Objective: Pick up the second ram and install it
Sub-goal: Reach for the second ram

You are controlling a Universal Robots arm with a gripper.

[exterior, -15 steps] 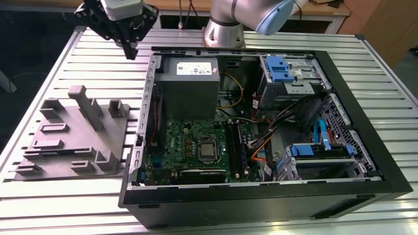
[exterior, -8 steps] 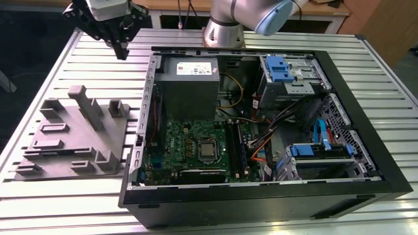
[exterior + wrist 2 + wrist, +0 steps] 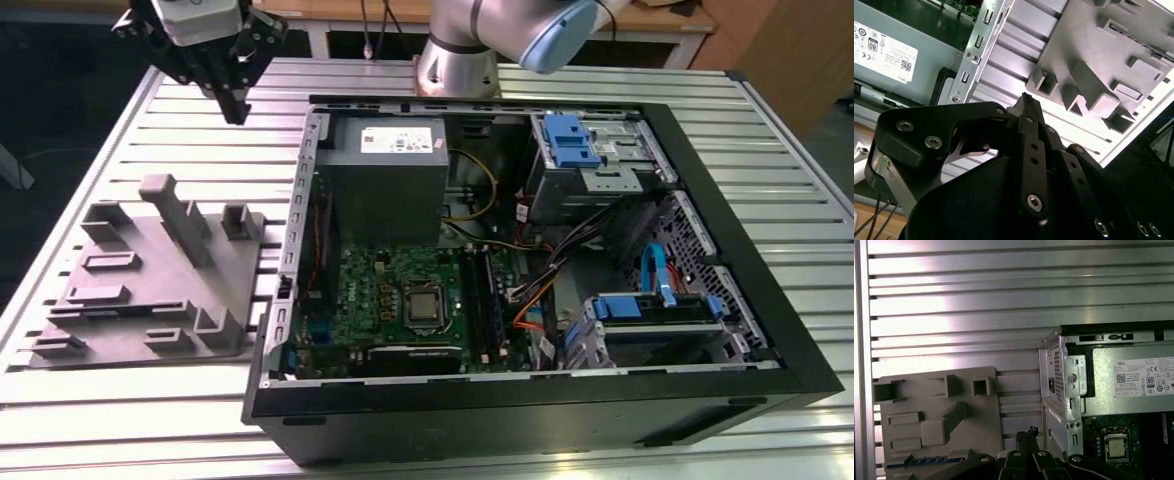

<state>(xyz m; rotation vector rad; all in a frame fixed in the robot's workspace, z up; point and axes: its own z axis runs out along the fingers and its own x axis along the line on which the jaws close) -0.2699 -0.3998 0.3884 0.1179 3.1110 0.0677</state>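
1. We see the second ram [image 3: 924, 460] in the first wrist view as a long dark strip. It stands on its long edge in a groove of the grey holder tray [image 3: 974, 432], beside the tray's raised blocks.
2. In the exterior view the holder tray [image 3: 200, 300] rests on the slatted metal desk [image 3: 200, 120], at 9 o'clock from the open computer case [image 3: 787, 370]. Its edge sits just beside the case wall.
3. The gripper [image 3: 238, 112] hangs above the desk at 12 o'clock from the holder tray and 10 o'clock from the case, touching nothing and well apart from the second ram.
4. In both wrist views the jaws meet tip to tip, with nothing between them; the gripper [image 3: 1026, 99] [image 3: 1029, 432] is empty.
5. Inside the case, the grey power supply [image 3: 387, 180] sits at the 12 o'clock end, next to the wall facing the tray. The green motherboard [image 3: 380, 290] lies at 6 o'clock from it, with the processor [image 3: 424, 308] near its middle.
6. The first wrist view also takes in the power supply [image 3: 1124, 390] and the processor [image 3: 1115, 447].
7. The arm [image 3: 461, 40] rises from the desk at 12 o'clock from the case.
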